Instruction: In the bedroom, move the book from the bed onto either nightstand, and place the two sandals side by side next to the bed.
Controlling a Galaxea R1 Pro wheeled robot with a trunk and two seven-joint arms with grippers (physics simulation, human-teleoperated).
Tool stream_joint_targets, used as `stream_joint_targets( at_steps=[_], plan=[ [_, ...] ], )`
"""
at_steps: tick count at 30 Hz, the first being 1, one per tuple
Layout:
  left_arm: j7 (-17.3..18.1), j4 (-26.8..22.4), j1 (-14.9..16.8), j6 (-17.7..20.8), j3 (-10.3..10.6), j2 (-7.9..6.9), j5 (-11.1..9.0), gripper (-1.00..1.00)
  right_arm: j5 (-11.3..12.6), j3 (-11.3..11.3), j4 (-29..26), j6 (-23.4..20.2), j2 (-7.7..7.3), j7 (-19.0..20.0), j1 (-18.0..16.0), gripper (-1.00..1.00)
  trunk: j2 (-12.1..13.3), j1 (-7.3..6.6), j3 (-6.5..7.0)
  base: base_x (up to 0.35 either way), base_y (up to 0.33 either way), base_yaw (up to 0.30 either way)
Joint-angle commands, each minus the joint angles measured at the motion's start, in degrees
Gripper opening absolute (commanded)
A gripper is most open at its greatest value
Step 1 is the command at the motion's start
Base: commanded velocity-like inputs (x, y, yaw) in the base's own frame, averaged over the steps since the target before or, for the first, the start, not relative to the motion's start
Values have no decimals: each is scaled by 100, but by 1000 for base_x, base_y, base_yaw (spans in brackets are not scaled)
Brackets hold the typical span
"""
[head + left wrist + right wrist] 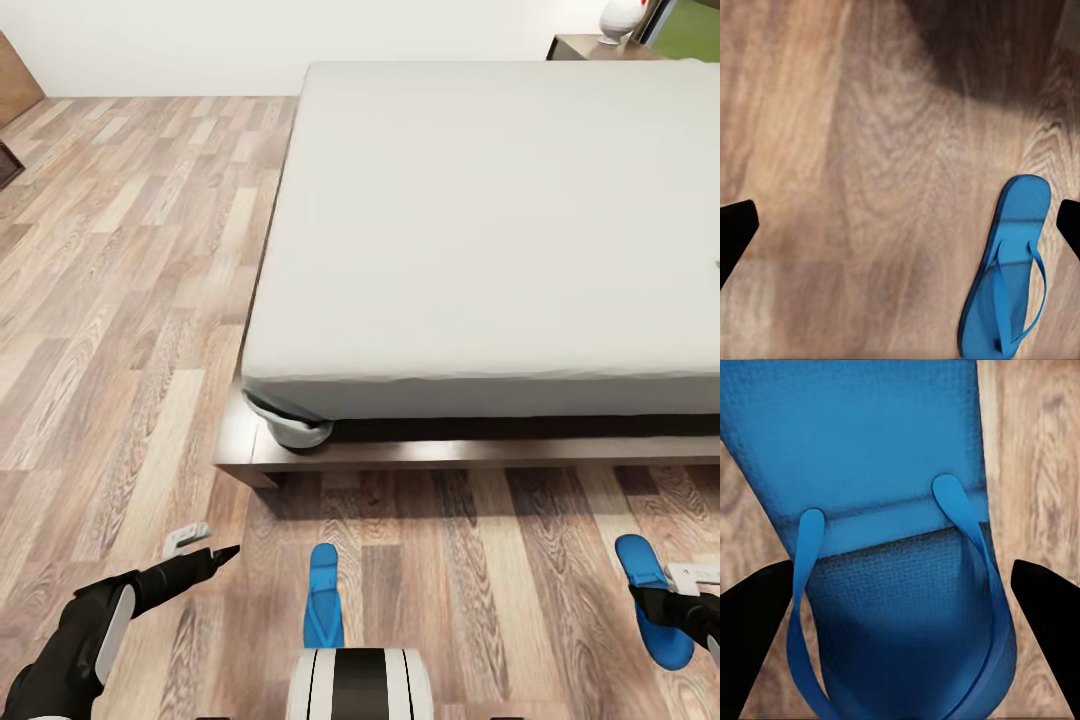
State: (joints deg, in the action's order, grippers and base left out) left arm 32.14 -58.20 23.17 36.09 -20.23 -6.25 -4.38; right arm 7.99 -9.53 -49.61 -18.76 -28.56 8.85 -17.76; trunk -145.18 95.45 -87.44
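One blue sandal lies on the wood-plank floor (120, 300) before the bed (480, 230). It rests just beside the left claw (200, 548), toward the robot's middle; that claw is spread wide, holding nothing. The right claw (900, 607) holds the other sandal (652, 600), its fingertips (757, 622) straddling the strap.

Wood-plank floor (110, 300), white wall (200, 40), bright even light

Two bright blue sandals were seen lying flat on the wood floor before the bed (480, 230): one sandal (323, 597) near its corner, the other sandal (650, 610) well apart.
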Motion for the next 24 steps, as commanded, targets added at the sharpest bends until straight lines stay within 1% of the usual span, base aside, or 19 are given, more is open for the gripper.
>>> stream_joint_targets(
  at_steps=[1, 24],
  plan=[
    [3, 2, 3, 47, -7, 1, -45, 100, 50, -14, -13, -40, -1, 20, 1, -100, -1, -1, -3, 0, 322, 0],
    [3, 2, 3, 56, -20, -11, -45, 100, 45, -6, 4, -40, -1, 11, 1, -100, -1, -1, -3, 0, 323, 0]
  ],
)
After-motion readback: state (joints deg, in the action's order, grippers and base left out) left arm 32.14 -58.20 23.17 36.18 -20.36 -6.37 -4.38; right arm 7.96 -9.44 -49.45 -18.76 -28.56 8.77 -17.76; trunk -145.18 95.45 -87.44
